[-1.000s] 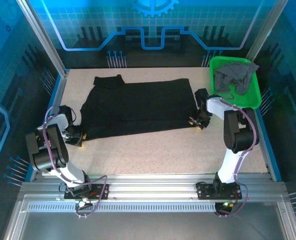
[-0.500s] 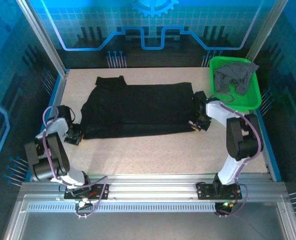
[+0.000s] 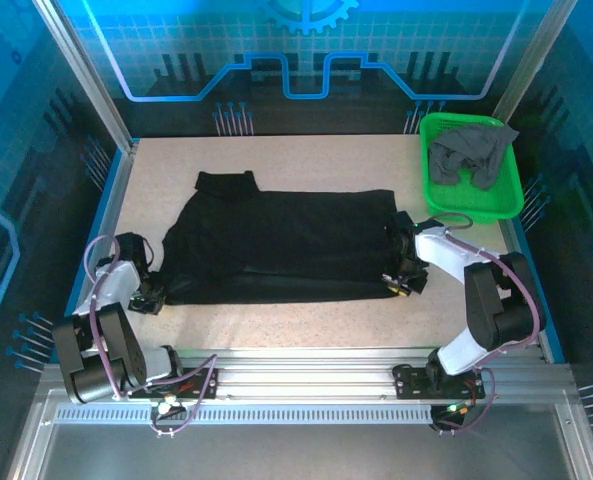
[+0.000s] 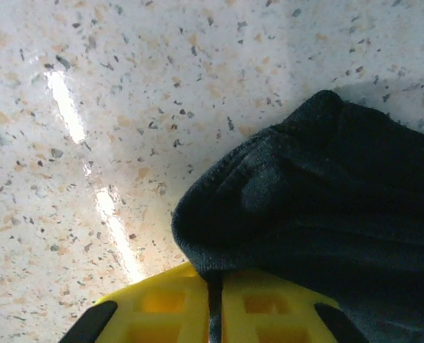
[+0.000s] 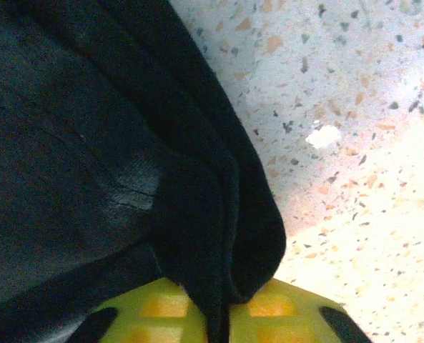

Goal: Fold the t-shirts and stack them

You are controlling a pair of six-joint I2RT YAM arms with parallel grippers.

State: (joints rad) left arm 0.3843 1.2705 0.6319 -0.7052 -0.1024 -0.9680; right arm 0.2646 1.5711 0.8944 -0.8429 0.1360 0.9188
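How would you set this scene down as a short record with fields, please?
surface: speckled table
black t-shirt: spread out on the table between the two arms
dark grey t-shirt: crumpled in the green basket, far right corner
left gripper: shut on the black t-shirt's near left corner, low at the table
right gripper: shut on the black t-shirt's near right corner, low at the table
stack: not yet begun
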